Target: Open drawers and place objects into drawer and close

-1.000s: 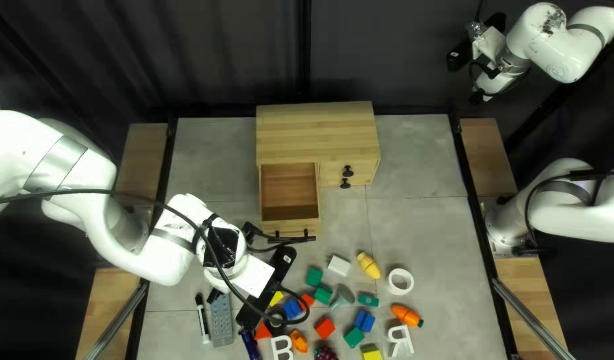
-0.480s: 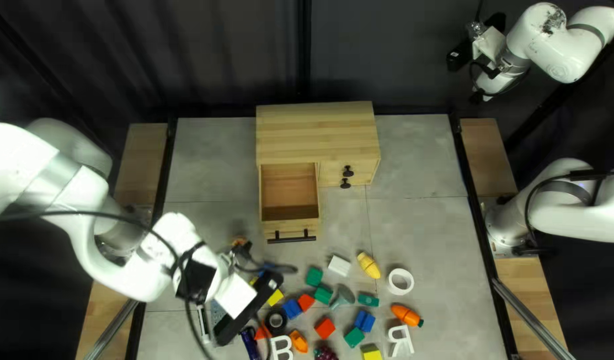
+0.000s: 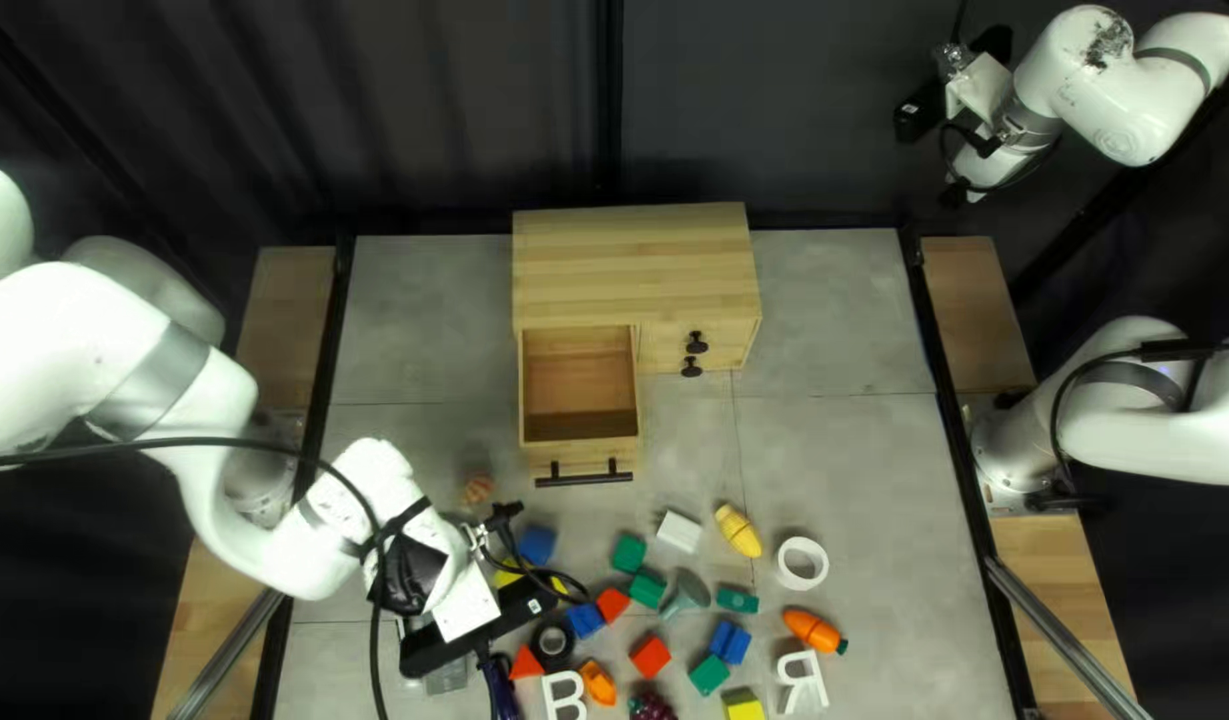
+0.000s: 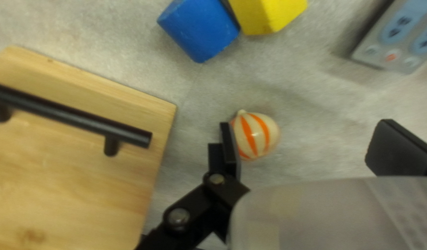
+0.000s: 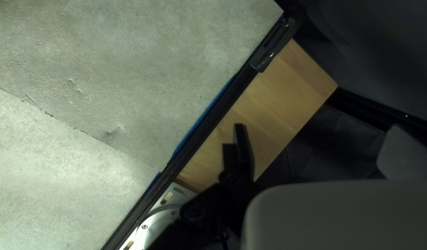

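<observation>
At the front of the cabinet (image 3: 634,260), the drawer (image 3: 578,380) stands open toward the near edge of the tabletop (image 3: 841,454), with a black bar handle (image 3: 584,478) on its face. Right of the open drawer, two black knobs (image 3: 697,343) are fitted to the cabinet front. The left claw (image 3: 505,518) is located forward and left of the cabinet. Its fingers are set wide apart, with the striped toy (image 4: 255,134) between them, next to one finger; contact cannot be confirmed, and the claw is gripping nothing. The blue cylinder (image 4: 199,28) and yellow block (image 4: 269,11) lie farther forward of the cabinet, just beside each other. Forward and right of the cabinet, the yellow toy (image 3: 738,531), white ring (image 3: 802,563) and toy carrot (image 3: 812,630) lie on the tabletop. The right claw (image 3: 984,144) is raised, rearward and right of the cabinet; its fingers are wide apart, holding nothing.
</observation>
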Available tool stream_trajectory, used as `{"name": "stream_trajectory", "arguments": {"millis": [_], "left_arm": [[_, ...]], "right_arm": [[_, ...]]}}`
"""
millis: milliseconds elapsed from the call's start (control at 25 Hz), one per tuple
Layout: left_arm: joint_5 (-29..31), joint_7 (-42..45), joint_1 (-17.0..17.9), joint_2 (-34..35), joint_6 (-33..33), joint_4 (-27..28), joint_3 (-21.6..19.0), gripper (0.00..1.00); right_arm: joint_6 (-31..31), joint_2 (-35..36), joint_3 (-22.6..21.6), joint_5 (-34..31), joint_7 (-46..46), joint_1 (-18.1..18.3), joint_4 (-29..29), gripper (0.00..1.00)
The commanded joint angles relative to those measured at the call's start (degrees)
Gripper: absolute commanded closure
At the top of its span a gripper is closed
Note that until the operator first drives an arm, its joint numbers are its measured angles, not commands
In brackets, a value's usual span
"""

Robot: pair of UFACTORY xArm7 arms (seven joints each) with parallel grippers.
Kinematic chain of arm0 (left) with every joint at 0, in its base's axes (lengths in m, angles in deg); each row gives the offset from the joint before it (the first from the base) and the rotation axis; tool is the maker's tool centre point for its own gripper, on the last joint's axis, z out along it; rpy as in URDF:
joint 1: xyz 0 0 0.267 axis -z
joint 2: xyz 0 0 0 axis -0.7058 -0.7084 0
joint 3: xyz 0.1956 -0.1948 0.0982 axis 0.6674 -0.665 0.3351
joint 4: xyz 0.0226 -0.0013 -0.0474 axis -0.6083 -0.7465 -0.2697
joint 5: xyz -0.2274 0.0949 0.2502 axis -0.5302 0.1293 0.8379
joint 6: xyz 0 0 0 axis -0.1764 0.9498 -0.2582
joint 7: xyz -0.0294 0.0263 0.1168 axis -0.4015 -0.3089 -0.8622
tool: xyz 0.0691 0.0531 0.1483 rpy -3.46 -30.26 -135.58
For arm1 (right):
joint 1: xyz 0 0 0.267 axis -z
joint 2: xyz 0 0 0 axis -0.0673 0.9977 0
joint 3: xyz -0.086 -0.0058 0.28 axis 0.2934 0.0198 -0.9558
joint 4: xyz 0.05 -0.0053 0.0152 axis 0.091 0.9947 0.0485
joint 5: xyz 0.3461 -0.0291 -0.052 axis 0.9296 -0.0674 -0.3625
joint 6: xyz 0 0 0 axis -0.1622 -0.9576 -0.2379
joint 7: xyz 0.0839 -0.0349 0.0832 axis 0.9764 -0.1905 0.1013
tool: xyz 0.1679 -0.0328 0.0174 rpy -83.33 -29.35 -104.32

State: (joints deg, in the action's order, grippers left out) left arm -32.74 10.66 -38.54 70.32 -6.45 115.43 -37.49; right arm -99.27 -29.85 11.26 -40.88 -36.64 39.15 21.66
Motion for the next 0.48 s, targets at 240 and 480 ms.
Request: {"name": "stream_trajectory", "arguments": {"millis": [240,480], "left_arm": [[3.66,-2.55,-1.35,1.4,-3.14,-5.15,1.39,0.0],[3.63,-2.87,-1.34,2.44,-3.52,-6.67,1.42,0.0]], "right_arm": [[0.0,0.0,0.0,0.0,0.0,0.0,0.0,0.0],[0.0,0.0,0.0,0.0,0.0,0.0,0.0,0.0]]}}
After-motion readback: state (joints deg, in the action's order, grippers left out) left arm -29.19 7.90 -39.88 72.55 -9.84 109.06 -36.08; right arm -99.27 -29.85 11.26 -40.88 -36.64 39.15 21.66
